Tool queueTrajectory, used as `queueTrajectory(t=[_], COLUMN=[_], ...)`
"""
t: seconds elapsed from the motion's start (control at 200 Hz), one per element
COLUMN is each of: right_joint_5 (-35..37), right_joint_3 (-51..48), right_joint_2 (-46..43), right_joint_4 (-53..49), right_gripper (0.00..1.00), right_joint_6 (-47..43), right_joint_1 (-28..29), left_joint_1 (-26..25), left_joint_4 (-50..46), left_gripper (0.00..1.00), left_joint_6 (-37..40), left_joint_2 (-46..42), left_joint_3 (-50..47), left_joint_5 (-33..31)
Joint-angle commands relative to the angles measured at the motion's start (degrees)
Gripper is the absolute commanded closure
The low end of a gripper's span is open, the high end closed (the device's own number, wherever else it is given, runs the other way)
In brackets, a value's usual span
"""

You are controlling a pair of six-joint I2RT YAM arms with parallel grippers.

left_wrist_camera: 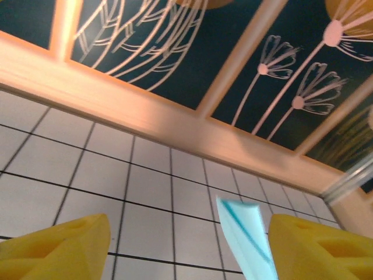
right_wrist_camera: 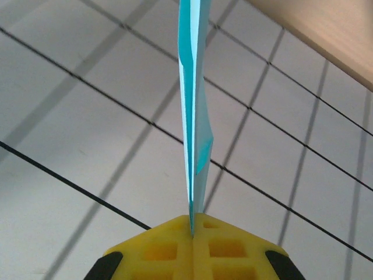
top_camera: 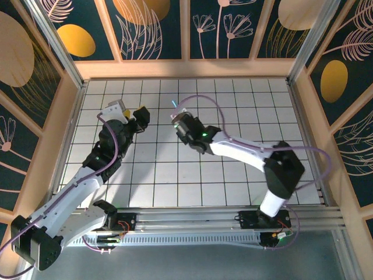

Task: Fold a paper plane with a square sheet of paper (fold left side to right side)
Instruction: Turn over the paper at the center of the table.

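Free room: the white grid-tiled counter [top_camera: 233, 102] is bare along the far strip, the near middle and the right edge.

Obstacles: the white-and-black left arm [top_camera: 99, 157] slants over the left tiles. The right arm [top_camera: 245, 149] crosses right of centre.

The passage between the left end effector [top_camera: 143, 116] and the right end effector [top_camera: 176, 121] is narrow. A folded light-blue paper [right_wrist_camera: 192, 116] stands edge-on there, pinched in the right end effector. From the left wrist it shows between the spread yellow fingers [left_wrist_camera: 58, 248].

A pale wooden wall [top_camera: 186, 68] closes the far side.

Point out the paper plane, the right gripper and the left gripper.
paper plane [right_wrist_camera: 194, 116], right wrist view, middle of its folded edge.
right gripper [right_wrist_camera: 192, 228], right wrist view, seam between its shut yellow fingertips.
left gripper [left_wrist_camera: 189, 251], left wrist view, gap midway between its open fingers.
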Motion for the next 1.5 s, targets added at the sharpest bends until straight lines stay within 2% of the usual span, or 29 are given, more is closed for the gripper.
queueTrajectory(t=[0.0, 0.07, 0.21, 0.285, 0.435, 0.596, 0.691, 0.886, 1.021, 1.266, 1.491], right_joint_5=[14.5, 14.7, 14.4, 11.9, 2.4, -8.0, -14.2, -26.2, -32.3, -51.6, -56.9], right_joint_3=[3.0, 4.2, 6.4, 7.4, 6.8, 2.8, -2.0, -12.9, -21.0, -35.4, -39.7], right_joint_2=[5.9, 9.6, 15.5, 16.6, 13.4, 5.6, -0.3, -12.5, -20.4, -30.0, -33.5], right_joint_4=[-9.2, -11.0, -14.2, -15.3, -13.9, -9.8, -4.8, 7.0, 17.0, 35.2, 36.7], right_gripper=[1.0, 0.99, 0.91, 0.8, 0.5, 0.35, 0.33, 0.31, 0.25, 0.15, 0.15], right_joint_6=[-2.8, -2.3, -1.0, 0.0, 2.0, 4.9, 7.4, 15.7, 20.9, 33.3, 35.8], right_joint_1=[1.5, 1.9, 2.6, 2.8, 2.0, -1.1, -4.9, -16.0, -22.4, -37.2, -43.4], left_joint_1=[-0.2, -0.2, -0.2, -0.2, -0.2, -0.2, -0.2, -0.2, -0.2, -0.2, -0.3], left_joint_4=[-1.9, -2.1, -2.2, -2.2, -1.4, -0.3, 0.1, -0.1, 1.0, 7.6, 12.3], left_gripper=[0.27, 0.27, 0.26, 0.26, 0.26, 0.24, 0.24, 0.24, 0.26, 0.28, 0.28], left_joint_6=[0.9, 0.9, 0.8, 0.9, 0.9, 0.4, -1.7, -11.1, -16.8, -22.4, -24.8], left_joint_2=[-2.0, -2.3, -2.1, -1.6, -0.4, 1.9, 5.1, 16.3, 25.6, 40.9, 49.9], left_joint_3=[-0.8, -0.9, -1.1, -1.0, -0.6, 0.4, 1.0, 2.3, 3.3, 5.6, 9.4], left_joint_5=[-5.4, -5.8, -5.6, -5.4, -3.9, -0.5, 2.5, 10.3, 17.0, 27.7, 31.8])
